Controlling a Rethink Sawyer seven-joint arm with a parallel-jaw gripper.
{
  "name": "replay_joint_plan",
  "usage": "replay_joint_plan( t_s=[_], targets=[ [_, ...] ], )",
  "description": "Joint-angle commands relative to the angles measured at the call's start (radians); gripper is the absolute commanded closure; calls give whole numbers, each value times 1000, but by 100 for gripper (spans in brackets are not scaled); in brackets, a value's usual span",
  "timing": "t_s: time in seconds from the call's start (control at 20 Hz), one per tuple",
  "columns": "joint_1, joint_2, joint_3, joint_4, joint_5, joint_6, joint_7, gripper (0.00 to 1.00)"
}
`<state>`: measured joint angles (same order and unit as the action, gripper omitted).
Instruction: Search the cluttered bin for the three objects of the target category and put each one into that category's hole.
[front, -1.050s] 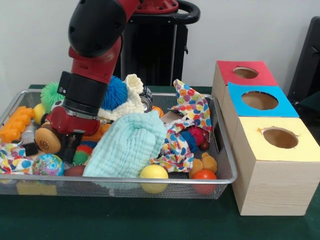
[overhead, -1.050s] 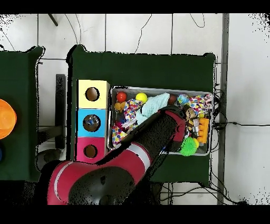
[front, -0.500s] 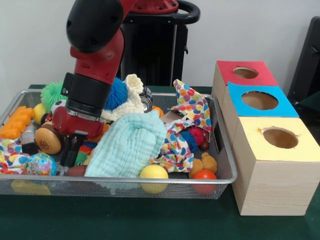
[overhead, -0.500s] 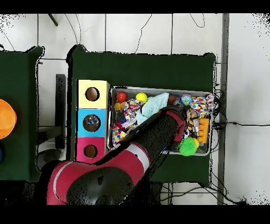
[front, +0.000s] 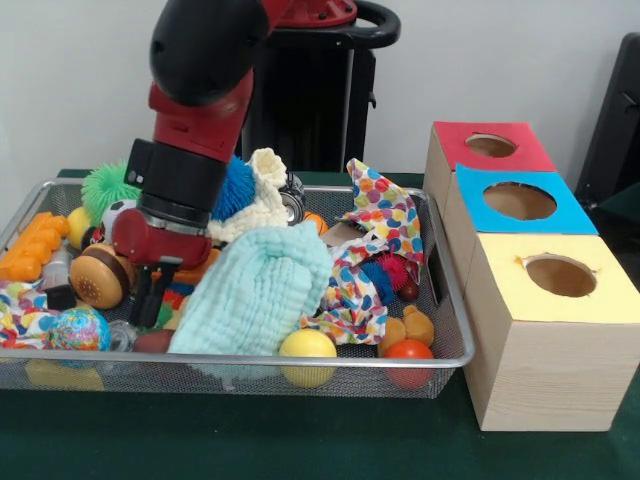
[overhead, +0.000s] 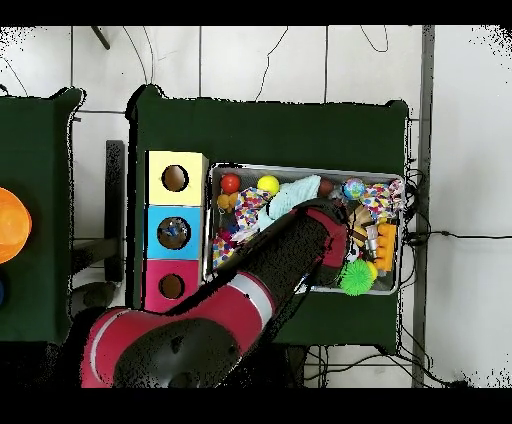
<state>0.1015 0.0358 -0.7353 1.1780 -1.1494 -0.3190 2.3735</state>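
Note:
A wire mesh bin (front: 455, 300) holds a jumble of toys and cloths. My gripper (front: 151, 297) reaches down into its left part, right beside a toy burger (front: 100, 278) and left of a light blue cloth (front: 255, 290). Its two black fingers (front: 142, 296) stand slightly apart with nothing clearly held between them. A yellow ball (front: 307, 345), a red ball (front: 408, 352) and a multicoloured ball (front: 75, 328) lie along the front rim. From above, the arm (overhead: 300, 245) hides the gripper over the bin (overhead: 300, 168).
Three wooden boxes with round holes stand right of the bin: red (front: 490, 148), blue (front: 520, 200), yellow (front: 560, 275). Also in the bin: a polka-dot cloth (front: 380, 220), a green spiky ball (front: 105, 185), a blue spiky ball (front: 235, 185), orange bricks (front: 30, 250).
My gripper has shifted a little to the right in the front view, staying low in the clutter. The multicoloured ball has rolled left towards the front rim, and the burger moved slightly.

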Motion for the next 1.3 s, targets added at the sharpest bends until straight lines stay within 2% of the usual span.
replay_joint_plan(
  t_s=[0.05, 0.1, 0.4, 0.55, 0.6, 0.8, 0.9, 1.0, 1.2, 1.3],
  targets=[
    [54, -42, 112, 32, -144, -46, 208, 100],
    [56, -59, 110, 48, -147, -58, 208, 100],
    [117, -94, 63, 93, -281, -105, 373, 100],
    [118, -119, 62, 114, -295, -108, 374, 100],
    [110, -134, 68, 127, -285, -102, 349, 100],
    [52, -169, 132, 134, -168, -32, 190, 100],
    [25, -181, 143, 131, -65, -6, 75, 100],
    [9, -172, 122, 124, 65, -24, -36, 100],
    [11, -141, 79, 123, 182, -64, -102, 100],
    [10, -119, 71, 110, 196, -61, -96, 100]
  ],
)
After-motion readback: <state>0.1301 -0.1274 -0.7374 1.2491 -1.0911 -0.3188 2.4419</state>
